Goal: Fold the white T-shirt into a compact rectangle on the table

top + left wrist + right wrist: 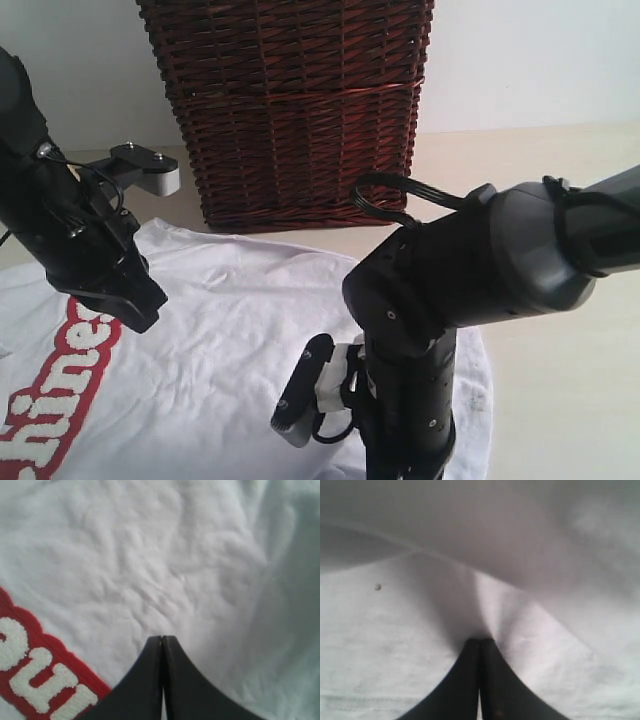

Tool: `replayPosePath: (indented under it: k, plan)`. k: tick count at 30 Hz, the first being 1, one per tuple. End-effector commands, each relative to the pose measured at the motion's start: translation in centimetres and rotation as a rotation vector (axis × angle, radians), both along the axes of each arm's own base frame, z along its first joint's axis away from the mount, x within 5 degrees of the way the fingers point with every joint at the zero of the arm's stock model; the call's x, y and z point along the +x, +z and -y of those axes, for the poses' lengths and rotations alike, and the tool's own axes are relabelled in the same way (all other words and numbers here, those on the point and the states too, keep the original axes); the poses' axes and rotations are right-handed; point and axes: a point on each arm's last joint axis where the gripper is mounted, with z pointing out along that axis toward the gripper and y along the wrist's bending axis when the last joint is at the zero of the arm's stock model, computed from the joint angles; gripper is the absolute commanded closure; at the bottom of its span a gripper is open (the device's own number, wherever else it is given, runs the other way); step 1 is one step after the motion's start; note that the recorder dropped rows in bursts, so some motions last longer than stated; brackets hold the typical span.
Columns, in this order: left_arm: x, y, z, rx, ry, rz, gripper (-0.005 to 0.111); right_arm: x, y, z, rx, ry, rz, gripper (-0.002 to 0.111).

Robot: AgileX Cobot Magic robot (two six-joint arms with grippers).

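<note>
The white T-shirt [230,340] lies spread on the table [560,300], its red-outlined lettering [60,400] at the lower left. My left gripper [162,639] is shut with nothing between its fingers, just over plain cloth [175,555] beside the lettering [40,680]; in the exterior view it [140,312] hangs over the shirt's left part. My right gripper [480,641] is shut, and the shirt's cloth [395,630] puckers into a raised fold at its tips. In the exterior view the right arm [420,330] reaches down at the shirt's right side, hiding its fingertips.
A tall dark brown wicker basket [290,110] stands on the table just behind the shirt's far edge. Bare table shows to the right of the shirt and beside the basket [520,160].
</note>
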Motion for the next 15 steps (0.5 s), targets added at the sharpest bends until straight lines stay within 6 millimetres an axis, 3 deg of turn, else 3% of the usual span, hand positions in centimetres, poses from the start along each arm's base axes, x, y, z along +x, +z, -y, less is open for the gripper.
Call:
replayPosePath:
  k: [1, 6, 10, 13, 15]
  plan:
    - [-0.5, 0.3, 0.1, 0.0, -0.006, -0.025, 0.107, -0.4, -1.1, 1.6, -0.16, 0.07, -0.047, 0.108]
    - [-0.4, 0.3, 0.1, -0.002, -0.005, -0.023, 0.107, -0.1, -0.1, 1.5, -0.138, 0.081, 0.002, 0.108]
    - [-0.4, 0.3, 0.1, 0.002, -0.008, -0.013, 0.107, -0.3, 2.8, 1.1, -0.013, 0.038, 0.059, 0.108]
    - [-0.4, 0.3, 0.1, 0.003, -0.009, -0.013, 0.107, -1.5, 5.0, 1.0, 0.122, 0.001, 0.033, 0.108]
    - [-0.3, 0.3, 0.1, 0.001, -0.006, -0.004, 0.107, -3.0, 5.0, 1.5, 0.191, 0.032, -0.027, 0.108]
